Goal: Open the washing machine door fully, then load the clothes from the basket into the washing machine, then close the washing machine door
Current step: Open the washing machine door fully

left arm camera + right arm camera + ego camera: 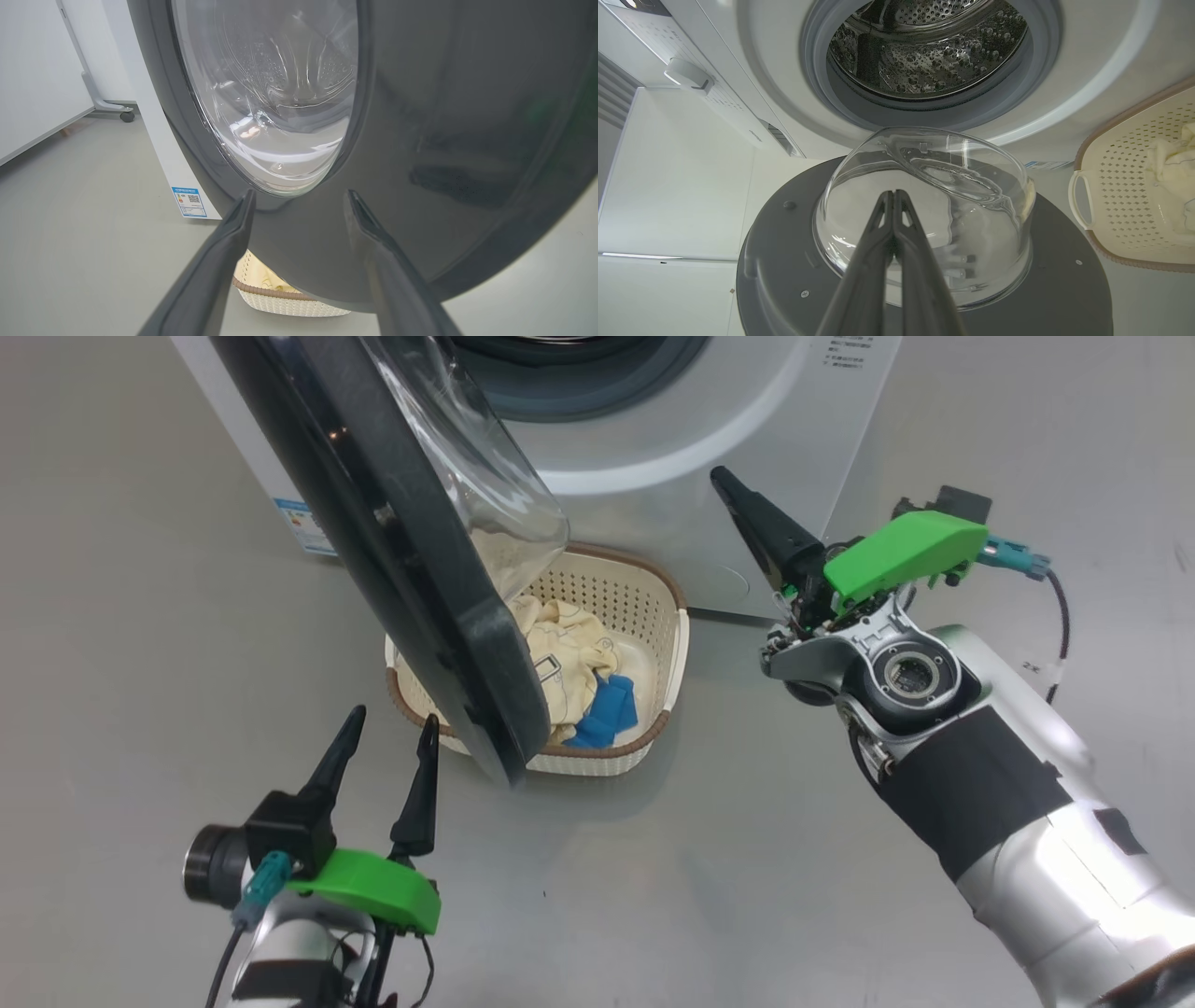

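Washing machine door (pixel 411 569) stands open over basket (pixel 674 644) (clothes (pixel 569 653) inside); left claw (pixel 394 715) spread.

Clothes (pixel 569 658) in basket (pixel 644 607); basket before washing machine (pixel 738 420), behind door (pixel 392 551).

Grey floor (pixel 140 616) under white washing machine (pixel 766 429) and cream basket (pixel 621 597)

I see the washing machine door (pixel 401 560) standing open, its glossy black rim and bulging clear glass bowl slanting from the top left of the frame down to the centre, partly covering the basket (pixel 644 607). That cream perforated basket sits at centre frame just before the white washing machine (pixel 672 439). It holds the clothes (pixel 569 653): crumpled pale yellow garments with bright blue pieces (pixel 607 709) beside them.
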Available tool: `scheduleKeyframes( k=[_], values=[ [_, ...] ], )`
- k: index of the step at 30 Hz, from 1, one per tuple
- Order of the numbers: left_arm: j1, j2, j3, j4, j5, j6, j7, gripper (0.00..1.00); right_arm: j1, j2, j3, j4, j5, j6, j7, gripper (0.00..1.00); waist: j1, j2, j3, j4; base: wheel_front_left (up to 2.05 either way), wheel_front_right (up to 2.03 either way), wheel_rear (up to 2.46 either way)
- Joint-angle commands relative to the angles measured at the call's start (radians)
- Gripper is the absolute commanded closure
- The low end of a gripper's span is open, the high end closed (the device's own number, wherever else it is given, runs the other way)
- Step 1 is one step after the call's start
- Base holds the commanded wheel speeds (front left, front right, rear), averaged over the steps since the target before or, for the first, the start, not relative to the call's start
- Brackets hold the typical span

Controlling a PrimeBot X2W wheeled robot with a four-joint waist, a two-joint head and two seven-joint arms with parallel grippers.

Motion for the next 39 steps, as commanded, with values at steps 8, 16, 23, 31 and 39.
scheduleKeyframes(
  k=[8, 16, 23, 31, 39],
  values=[
    [0.016, 0.024, 0.051, -0.023, 0.002, 0.008, -0.011, 0.00, 0.050, -0.079, -0.019, -0.053, -0.245, 0.000, -0.232, 0.00, 0.0000, 0.0000, -0.027, -0.018, 0.00, 0.00, 0.00],
    [0.034, 0.030, 0.059, -0.021, 0.003, 0.009, -0.011, 0.00, 0.079, -0.157, -0.044, 0.009, -0.561, 0.000, -0.327, 0.00, 0.0000, 0.0000, -0.054, -0.048, 0.00, 0.00, 0.00],
    [0.047, 0.037, 0.065, -0.022, 0.003, 0.011, -0.011, 0.00, 0.163, -0.144, -0.268, -0.005, -0.963, 0.000, -0.328, 0.00, 0.0000, 0.0000, -0.069, -0.071, 0.00, 0.00, 0.00],
    [0.065, 0.046, 0.071, -0.022, 0.001, 0.014, -0.011, 0.00, 0.338, -0.086, -0.493, -0.112, -1.348, 0.000, -0.328, 0.00, 0.0000, 0.0000, -0.092, -0.096, 0.00, 0.00, 0.00],
    [0.074, 0.048, 0.072, -0.024, -0.004, 0.018, -0.011, 0.00, 0.508, -0.026, -0.618, -0.234, -1.626, 0.000, -0.317, 0.00, 0.0000, 0.0000, -0.103, -0.116, 0.00, 0.00, 0.00]
  ],
)
